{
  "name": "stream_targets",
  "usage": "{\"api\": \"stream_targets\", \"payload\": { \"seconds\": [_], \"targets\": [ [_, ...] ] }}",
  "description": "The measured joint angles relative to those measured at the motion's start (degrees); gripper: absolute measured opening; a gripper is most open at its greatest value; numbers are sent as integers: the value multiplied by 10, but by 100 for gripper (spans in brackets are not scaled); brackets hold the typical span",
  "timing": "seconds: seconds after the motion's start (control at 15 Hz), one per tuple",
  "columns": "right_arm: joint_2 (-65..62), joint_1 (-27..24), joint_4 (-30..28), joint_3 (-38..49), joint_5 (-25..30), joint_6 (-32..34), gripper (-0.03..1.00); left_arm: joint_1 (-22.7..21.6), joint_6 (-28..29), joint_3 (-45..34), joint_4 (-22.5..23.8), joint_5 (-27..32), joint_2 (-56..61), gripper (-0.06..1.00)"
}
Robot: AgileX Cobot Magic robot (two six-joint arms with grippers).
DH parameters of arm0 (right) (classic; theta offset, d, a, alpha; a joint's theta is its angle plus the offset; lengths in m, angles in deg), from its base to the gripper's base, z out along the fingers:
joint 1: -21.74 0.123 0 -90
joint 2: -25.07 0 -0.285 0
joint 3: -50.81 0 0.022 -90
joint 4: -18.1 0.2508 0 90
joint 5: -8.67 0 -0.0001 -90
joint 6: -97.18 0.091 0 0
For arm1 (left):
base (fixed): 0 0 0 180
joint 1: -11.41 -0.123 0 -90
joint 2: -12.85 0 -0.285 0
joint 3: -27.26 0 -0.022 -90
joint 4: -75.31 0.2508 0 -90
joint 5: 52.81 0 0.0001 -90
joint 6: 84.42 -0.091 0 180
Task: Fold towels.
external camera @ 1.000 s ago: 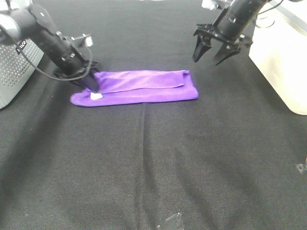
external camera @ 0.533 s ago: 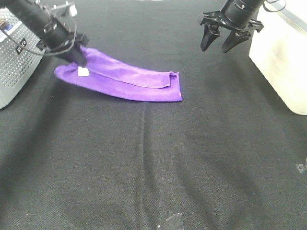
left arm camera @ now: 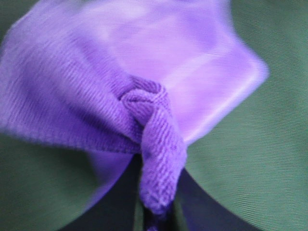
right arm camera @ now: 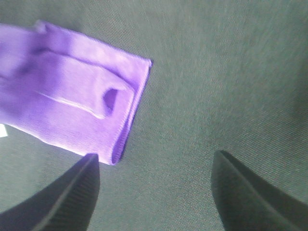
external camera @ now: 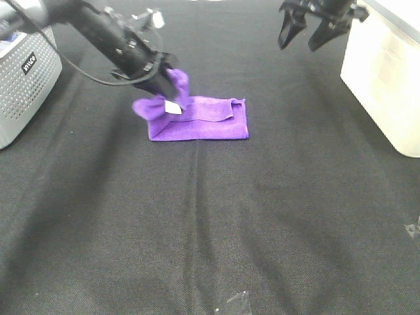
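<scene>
The purple towel lies folded into a narrow strip on the black table. My left gripper is shut on its left end and holds that end lifted and curled over toward the right, the white tag hanging below. In the left wrist view the pinched purple cloth bunches right at the jaws. My right gripper is open and empty, up at the back right, away from the towel. The right wrist view shows the towel's folded right end beyond the open fingers.
A grey perforated box stands at the left edge. A cream-white container stands at the right edge. A scrap of clear tape lies near the front edge.
My left gripper has carried the towel's left end up and to the right, over the strip, so the towel now looks much shorter. My right gripper has risen slightly toward the back.
</scene>
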Motion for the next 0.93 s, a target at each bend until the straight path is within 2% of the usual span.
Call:
{"api": "stream_targets", "payload": {
  "seconds": [0.4, 0.47, 0.6, 0.73, 0.8, 0.93],
  "targets": [
    [-20, 0, 5, 0, 1, 1, 65, 22, 13, 0, -41, -61, -18, 7],
    [-25, 0, 7, 0, 1, 1, 65, 26, 13, 0, -54, -80, -27, 11],
    [-32, 0, 17, 0, 1, 1, 65, 38, 15, 0, -81, -123, -37, 30],
    [-44, 0, 30, 0, 1, 1, 65, 59, -3, 0, -135, -172, -39, 56],
    [-49, 0, 31, 0, 1, 1, 65, 66, -14, 0, -154, -190, -39, 62],
    [-51, 0, 33, 0, 1, 1, 65, 73, -36, 0, -179, -194, -39, 66]
  ]
}}
